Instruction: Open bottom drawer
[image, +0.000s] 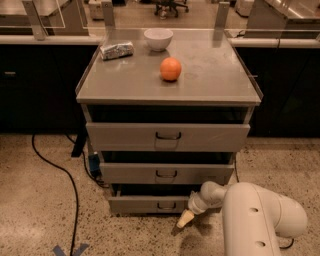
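Observation:
The bottom drawer (145, 204) is the lowest grey front of the cabinet, with a small dark loop handle (165, 205); its front stands pulled out a little below the middle drawer (165, 173). My gripper (183, 220) hangs low at the end of the white arm (255, 217), just right of and slightly below the bottom drawer's handle, near the floor. Its tan fingertips (185, 218) point down and left, close to the drawer front.
The top drawer (167, 136) carries a label plate under its handle. On the cabinet top (210, 75) lie an orange (170, 68), a white bowl (158, 38) and a silver packet (117, 50). A black cable (60, 172) runs over the floor at the left.

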